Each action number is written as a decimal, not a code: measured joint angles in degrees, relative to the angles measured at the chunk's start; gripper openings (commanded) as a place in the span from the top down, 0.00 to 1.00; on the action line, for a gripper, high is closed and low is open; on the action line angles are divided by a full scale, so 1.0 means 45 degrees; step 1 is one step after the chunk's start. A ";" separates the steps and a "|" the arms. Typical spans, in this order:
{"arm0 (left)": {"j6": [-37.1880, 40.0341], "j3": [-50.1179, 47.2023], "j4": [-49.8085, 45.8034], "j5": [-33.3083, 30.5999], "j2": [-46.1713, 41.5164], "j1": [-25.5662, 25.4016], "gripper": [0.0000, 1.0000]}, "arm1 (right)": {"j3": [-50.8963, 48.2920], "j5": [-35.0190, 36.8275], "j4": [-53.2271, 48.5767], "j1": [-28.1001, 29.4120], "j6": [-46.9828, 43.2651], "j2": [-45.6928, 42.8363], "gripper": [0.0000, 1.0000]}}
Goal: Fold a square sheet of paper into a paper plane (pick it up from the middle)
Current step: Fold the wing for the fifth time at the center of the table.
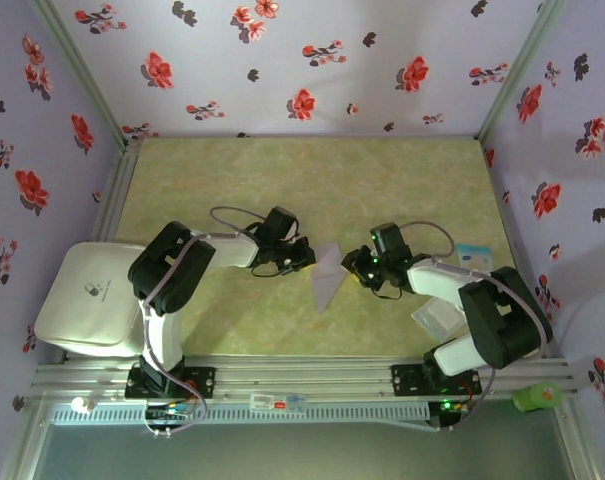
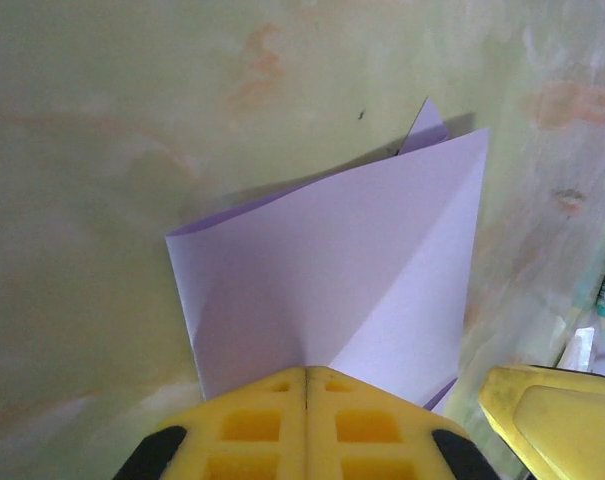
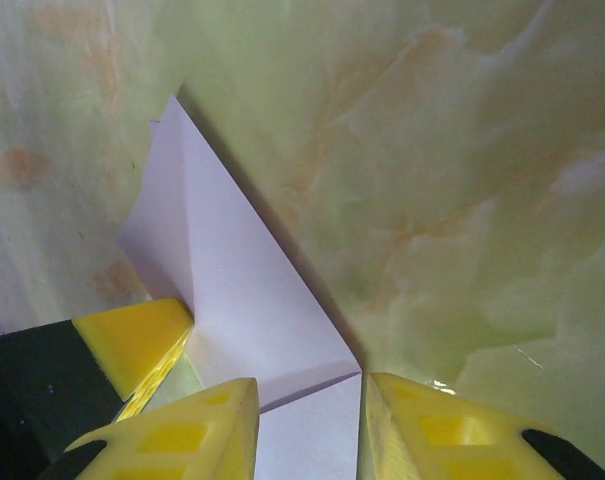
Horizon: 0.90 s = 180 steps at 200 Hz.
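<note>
Part-folded square sheet of paper (image 1: 327, 272) mid-worktop (image 1: 282, 180). Left gripper (image 2: 307, 400) fingers pinched shut on its 9 o'clock edge. Right gripper (image 3: 309, 420) fingers parted at 3 o'clock, gripping nothing. Risk: with one pinch only, the fold springs open or the sheet pivots.

Paper: thin pale lavender folded sheet of paper (image 2: 352, 270), plain, not a mark on it.
Table: pale green-yellow marbled table surface (image 1: 282, 180), faint orange veins.
Walls: lilac patterned walls (image 1: 312, 50), red and dark flowers all over.
Left gripper (image 2: 307, 378): bright yellow, black trim.
Right gripper (image 3: 310, 395): yellow and black too.
</note>
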 measured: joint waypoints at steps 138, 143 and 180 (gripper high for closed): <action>0.0141 -0.0335 0.0423 0.0233 -0.0078 0.0024 1.00 | 0.0393 -0.0724 0.0039 -0.0219 -0.0325 0.1020 0.67; 0.0141 -0.0335 0.0423 0.0238 -0.0078 0.0024 1.00 | 0.0393 -0.0719 0.0034 -0.0219 -0.0325 0.1020 0.67; 0.0141 -0.0335 0.0418 0.0282 -0.0083 0.0049 1.00 | 0.0393 -0.0520 -0.0155 -0.0223 -0.0369 0.0899 0.67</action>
